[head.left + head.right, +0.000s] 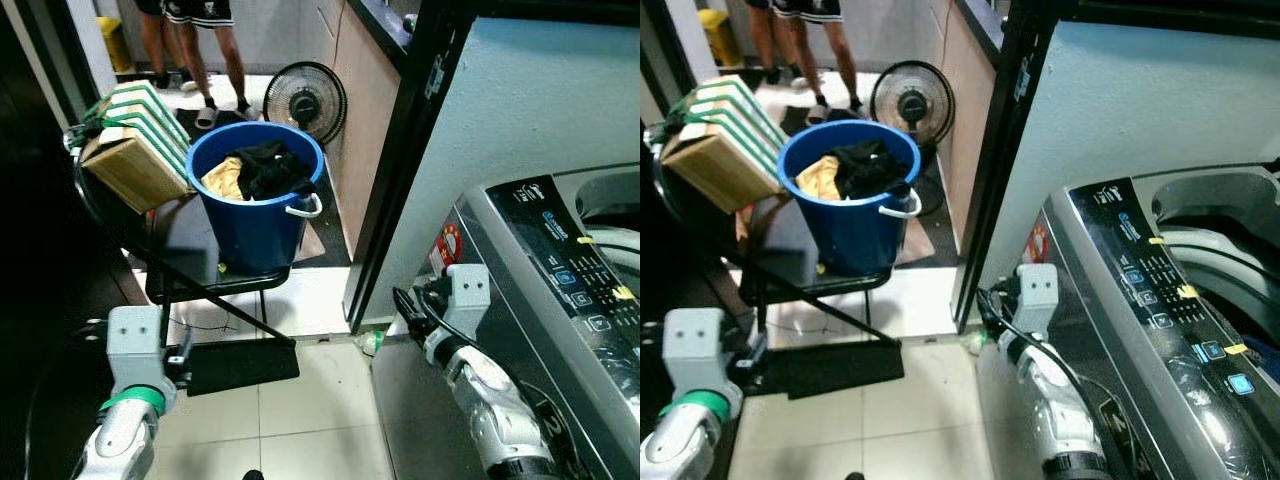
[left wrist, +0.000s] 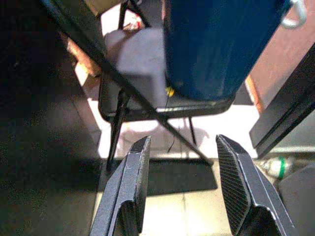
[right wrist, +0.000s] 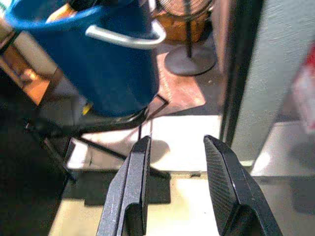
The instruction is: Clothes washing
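Blue bucket (image 1: pixel 252 205): plastic, upright on the seat of a black chair (image 1: pixel 215 275), white handle hanging down its right side.
Clothes (image 1: pixel 260 168): inside the bucket, a dark garment heaped over a yellow one, reaching about to the rim.
Washing machine (image 1: pixel 1160 300): at the robot's right, grey top with a dark control panel, lid up, drum opening visible at the far right.
Left gripper (image 2: pixel 184 189): low, above the tiled floor (image 1: pixel 300 410) in front of the chair, fingers (image 2: pixel 128 187) spread apart, nothing between them, well apart from the bucket.
Right gripper (image 3: pixel 177 182): low, near the machine's front corner, fingers (image 3: pixel 224 184) spread apart, nothing between them, bucket and its handle ahead in the wrist view.
Arms: left arm (image 1: pixel 125 400) at the lower left with a green ring at the wrist; right arm (image 1: pixel 480 385) silver, just beside the machine's front.
Boxes (image 1: pixel 135 145): cardboard box and green-striped packs tilted against the chair's left side, next to the bucket.
Fan (image 1: pixel 305 98): standing on the floor behind the bucket, beside a beige cabinet.
Person (image 1: pixel 195 50): bare legs and dark shorts at the far end of the room.
Bottle (image 1: pixel 372 343): lying on the floor by the dark door frame, green band near its neck.
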Controlling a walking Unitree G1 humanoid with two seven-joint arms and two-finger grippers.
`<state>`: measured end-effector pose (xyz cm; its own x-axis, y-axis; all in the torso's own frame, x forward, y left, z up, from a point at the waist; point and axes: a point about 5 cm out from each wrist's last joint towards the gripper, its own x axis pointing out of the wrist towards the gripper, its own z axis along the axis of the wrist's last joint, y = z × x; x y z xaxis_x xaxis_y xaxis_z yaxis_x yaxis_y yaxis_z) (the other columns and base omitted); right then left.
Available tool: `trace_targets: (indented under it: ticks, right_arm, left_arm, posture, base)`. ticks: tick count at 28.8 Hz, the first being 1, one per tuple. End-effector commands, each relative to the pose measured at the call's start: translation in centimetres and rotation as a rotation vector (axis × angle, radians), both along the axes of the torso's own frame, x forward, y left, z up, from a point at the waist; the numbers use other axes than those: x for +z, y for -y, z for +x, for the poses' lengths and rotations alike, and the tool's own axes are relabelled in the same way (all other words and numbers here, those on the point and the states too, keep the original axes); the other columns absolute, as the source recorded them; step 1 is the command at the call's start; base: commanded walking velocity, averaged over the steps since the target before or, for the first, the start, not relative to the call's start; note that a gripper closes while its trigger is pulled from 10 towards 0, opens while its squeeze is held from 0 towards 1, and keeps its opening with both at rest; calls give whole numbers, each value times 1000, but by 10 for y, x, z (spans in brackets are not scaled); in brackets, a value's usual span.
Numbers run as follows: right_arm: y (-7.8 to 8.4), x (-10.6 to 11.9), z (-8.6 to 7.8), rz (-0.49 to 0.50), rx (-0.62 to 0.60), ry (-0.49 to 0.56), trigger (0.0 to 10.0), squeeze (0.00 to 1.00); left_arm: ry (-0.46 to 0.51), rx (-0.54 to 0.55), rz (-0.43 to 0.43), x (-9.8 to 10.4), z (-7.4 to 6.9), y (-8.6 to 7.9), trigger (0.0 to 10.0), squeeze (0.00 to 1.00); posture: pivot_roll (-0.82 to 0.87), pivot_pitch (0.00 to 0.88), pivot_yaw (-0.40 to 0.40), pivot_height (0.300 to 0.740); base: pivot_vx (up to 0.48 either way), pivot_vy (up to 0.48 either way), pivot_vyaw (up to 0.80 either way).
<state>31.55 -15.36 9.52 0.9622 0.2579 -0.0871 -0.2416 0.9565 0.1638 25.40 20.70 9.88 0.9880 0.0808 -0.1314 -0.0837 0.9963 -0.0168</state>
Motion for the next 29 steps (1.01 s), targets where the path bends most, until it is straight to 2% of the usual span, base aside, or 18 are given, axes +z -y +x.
trace_targets:
  ticks: [1, 6, 11, 29]
  right_arm:
    - [-5, -17, -7, -29, 24, -48, 10000, 0]
    - [-12, -25, -11, -53, 70, -63, 10000, 0]
    - [-17, -27, -11, -47, 90, -52, 10000, 0]
    - [-20, -25, -6, -24, 89, -18, 10000, 0]
  left_arm:
    - [-19, -33, -23, -8, -1, 8, 10000, 0]
    - [10, -66, -3, -7, 2, 14, 10000, 0]
    - [43, -64, -2, -7, 5, 14, 10000, 0]
    - [71, -58, -17, -6, 8, 10, 10000, 0]
  posture:
    - [145, 20, -5, 740]
    - [142, 19, -7, 740]
    - [142, 23, -11, 740]
    - [149, 27, -11, 740]
  base:
    - [0, 0, 0]
    - [133, 0, 0]
    - [406, 0, 800]
    - [392, 0, 0]
